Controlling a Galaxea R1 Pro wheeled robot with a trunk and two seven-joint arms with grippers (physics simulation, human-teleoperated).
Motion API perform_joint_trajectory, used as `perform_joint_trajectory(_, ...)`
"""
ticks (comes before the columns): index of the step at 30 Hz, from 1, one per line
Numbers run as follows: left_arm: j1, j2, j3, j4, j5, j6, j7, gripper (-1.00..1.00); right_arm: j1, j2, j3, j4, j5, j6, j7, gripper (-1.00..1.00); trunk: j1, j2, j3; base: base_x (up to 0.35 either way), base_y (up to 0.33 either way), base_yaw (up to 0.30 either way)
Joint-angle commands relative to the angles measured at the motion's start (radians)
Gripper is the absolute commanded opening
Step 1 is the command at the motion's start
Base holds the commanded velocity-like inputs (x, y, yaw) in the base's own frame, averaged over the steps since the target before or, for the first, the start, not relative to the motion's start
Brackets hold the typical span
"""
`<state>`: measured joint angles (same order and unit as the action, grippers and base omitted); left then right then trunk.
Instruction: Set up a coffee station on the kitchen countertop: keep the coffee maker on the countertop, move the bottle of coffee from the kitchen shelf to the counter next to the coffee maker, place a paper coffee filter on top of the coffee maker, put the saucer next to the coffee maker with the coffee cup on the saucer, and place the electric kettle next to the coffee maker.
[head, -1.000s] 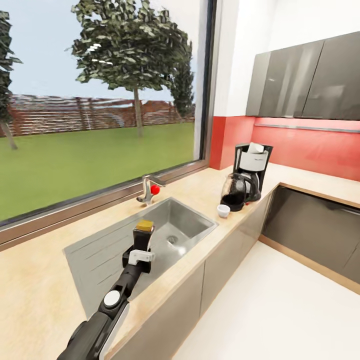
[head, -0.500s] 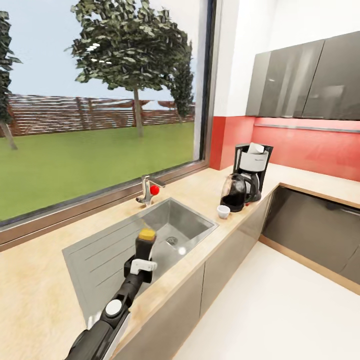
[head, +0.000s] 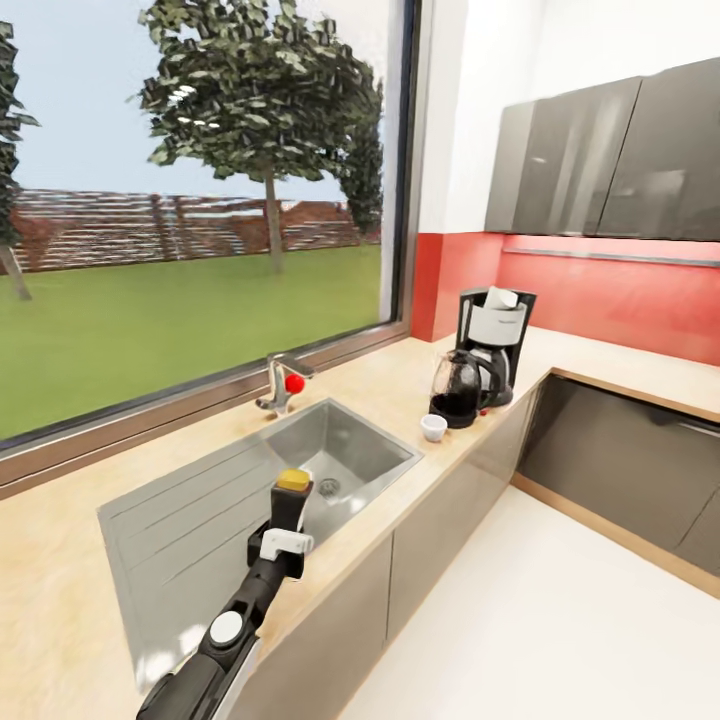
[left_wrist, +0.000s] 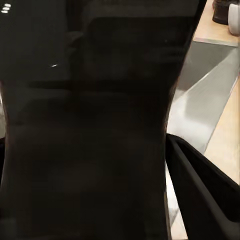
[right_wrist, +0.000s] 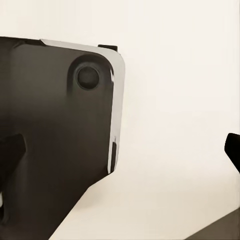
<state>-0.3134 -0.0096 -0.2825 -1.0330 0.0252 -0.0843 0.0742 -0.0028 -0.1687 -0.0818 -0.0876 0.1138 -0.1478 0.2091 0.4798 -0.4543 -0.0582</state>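
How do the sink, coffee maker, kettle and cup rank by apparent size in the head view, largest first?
1. sink
2. coffee maker
3. kettle
4. cup

The sink lies nearer the camera, so its lead is partly perspective.

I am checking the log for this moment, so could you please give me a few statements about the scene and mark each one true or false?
1. The left gripper holds a dark bottle of coffee with a yellow cap. True.
2. The coffee maker stands on the floor. False: it stands on the countertop, near the red wall.
3. A white coffee cup sits on the countertop in front of the coffee maker. True.
4. The held bottle is already set down beside the coffee maker. False: it is over the sink, well apart from it.
5. The tap by the window carries a red knob. True.
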Motion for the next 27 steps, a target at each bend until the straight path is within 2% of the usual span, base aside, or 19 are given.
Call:
perform_joint_trajectory(1,-0.001,0.0,-0.003,0.0,0.002,-0.003,0.006,-1.0,0.0,0.0,-0.009,-0.001,0.01,-0.003,0.004,1.0,0.001,-0.002,-0.002,0.26,-0.161,-0.007)
perform_joint_trajectory(10,-0.001,-0.001,-0.005,0.001,0.002,-0.003,0.007,-1.0,0.0,0.0,-0.009,0.0,0.01,-0.001,0.004,1.0,0.001,-0.002,-0.001,0.258,-0.168,-0.156)
perform_joint_trajectory(16,-0.001,0.0,-0.004,0.001,0.004,-0.003,0.007,-1.0,0.0,0.0,-0.009,0.0,0.01,-0.002,0.004,1.0,0.001,-0.002,-0.001,0.269,-0.162,-0.031)
perform_joint_trajectory(27,-0.001,-0.005,-0.009,0.004,0.003,-0.025,0.017,-1.0,0.0,0.0,-0.01,-0.001,0.01,-0.002,0.004,1.0,0.001,-0.002,-0.001,-0.047,-0.258,-0.02)
